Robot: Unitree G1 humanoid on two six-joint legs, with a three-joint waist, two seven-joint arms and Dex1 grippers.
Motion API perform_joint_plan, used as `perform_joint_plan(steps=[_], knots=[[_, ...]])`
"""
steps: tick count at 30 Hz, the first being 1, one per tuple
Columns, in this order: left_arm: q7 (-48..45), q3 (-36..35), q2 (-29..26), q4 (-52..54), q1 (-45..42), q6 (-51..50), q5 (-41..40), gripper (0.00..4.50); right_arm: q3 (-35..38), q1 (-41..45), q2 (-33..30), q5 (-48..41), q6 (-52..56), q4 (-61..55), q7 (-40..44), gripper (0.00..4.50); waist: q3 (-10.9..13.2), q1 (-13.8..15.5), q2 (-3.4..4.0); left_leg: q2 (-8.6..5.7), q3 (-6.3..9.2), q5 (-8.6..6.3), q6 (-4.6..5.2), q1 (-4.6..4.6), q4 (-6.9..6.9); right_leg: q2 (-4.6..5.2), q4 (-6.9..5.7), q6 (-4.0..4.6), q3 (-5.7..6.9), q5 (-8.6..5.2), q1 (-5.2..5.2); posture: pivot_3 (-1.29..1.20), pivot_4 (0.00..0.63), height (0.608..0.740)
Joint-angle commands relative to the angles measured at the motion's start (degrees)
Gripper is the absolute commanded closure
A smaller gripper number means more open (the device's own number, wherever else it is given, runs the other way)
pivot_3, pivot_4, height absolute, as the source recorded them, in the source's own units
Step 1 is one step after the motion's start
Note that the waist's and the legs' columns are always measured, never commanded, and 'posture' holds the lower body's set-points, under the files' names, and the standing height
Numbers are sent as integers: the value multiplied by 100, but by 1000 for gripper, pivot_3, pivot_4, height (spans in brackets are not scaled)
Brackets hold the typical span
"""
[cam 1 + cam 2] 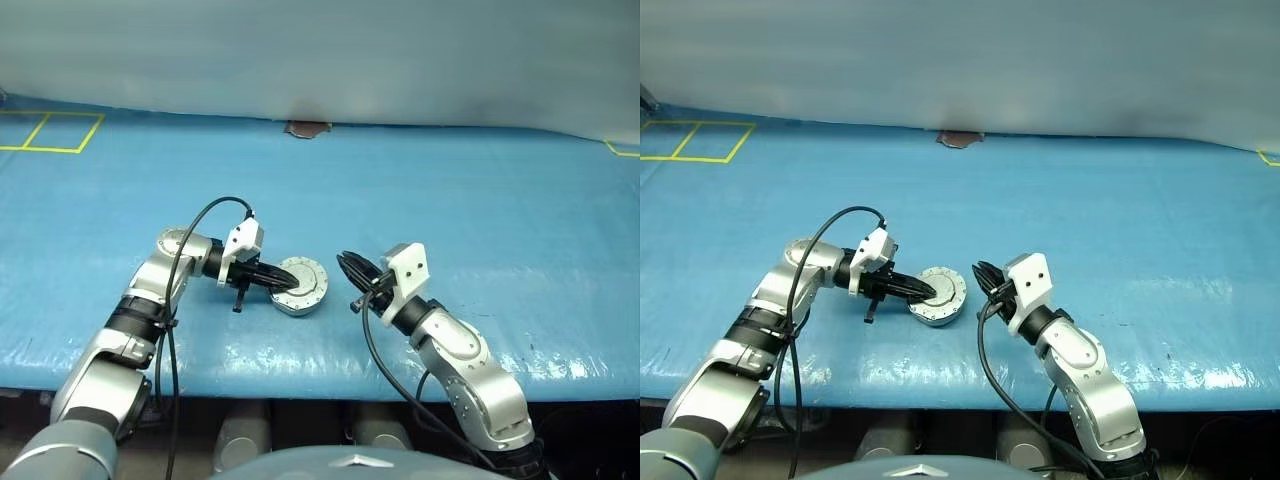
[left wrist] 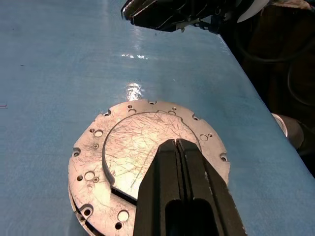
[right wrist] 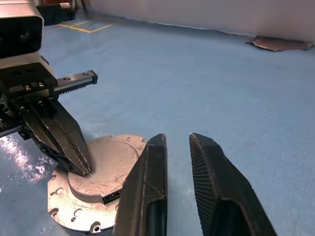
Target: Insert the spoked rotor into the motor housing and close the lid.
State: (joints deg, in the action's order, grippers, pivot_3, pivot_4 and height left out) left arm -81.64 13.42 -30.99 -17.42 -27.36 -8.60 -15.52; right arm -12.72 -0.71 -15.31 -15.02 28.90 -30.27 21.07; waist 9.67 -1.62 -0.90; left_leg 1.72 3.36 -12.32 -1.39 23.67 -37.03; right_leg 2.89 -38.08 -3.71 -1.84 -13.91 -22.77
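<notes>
The lid [image 1: 302,280] lay closed flat on the motor housing [image 1: 296,306], plain grey face up, on the blue tabletop [image 1: 450,200]. The left claw [image 2: 176,143], fingers pressed together (empty), rested its tips on the lid's raised centre. The right claw [image 3: 177,142] stood slightly parted just beside the housing, gripping nothing.

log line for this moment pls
lid: closed on motor housing | left tool: shut, tips on lid's raised centre | right tool: slightly open, empty, beside housing | surface: blue table
</notes>
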Motion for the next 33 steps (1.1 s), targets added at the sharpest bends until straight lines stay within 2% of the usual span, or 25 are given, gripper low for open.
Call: perform_joint_plan(steps=[1, 9, 17, 30, 33], knots=[[483, -343, -63, 810, 527, -58, -144, 4500, -192, 384, 20, -44, 231, 3, 138, 2594, 0, 0, 0, 1, 1, 0, 0, -2, 0, 0, -1, 0, 1, 0, 0, 0, 150, 740], [1608, -955, -30, 2195, 1820, -21, -342, 4500, -513, 1152, -139, -120, 544, 517, 777, 25, 1, 16, 1, 0, -3, 0, 0, -2, -1, 2, 3, -3, -3, 0, 1, 0, 150, 740], [2734, -1396, 191, 3287, 3171, -2, -419, 4500, -728, 1840, -459, -152, 635, 1366, 1672, 25, 2, 9, 3, 1, -3, 0, 0, -4, 1, 2, 3, -3, -1, 1, 1, 0, 150, 740], [3738, -1544, 676, 3767, 4306, 519, -360, 4500, -980, 2346, -371, 143, 245, 2461, 2254, 25, 3, 0, 5, 1, -10, 0, 0, -7, 2, 2, 7, -6, -6, 0, 0, 0, 150, 740], [3872, -1519, 771, 3840, 4495, 562, -389, 4500, -1002, 2271, -367, 163, 198, 2435, 2318, 636, 3, -4, 5, 1, -11, 0, 0, -8, 1, 2, 7, -12, -6, -4, 0, 0, 150, 740]])
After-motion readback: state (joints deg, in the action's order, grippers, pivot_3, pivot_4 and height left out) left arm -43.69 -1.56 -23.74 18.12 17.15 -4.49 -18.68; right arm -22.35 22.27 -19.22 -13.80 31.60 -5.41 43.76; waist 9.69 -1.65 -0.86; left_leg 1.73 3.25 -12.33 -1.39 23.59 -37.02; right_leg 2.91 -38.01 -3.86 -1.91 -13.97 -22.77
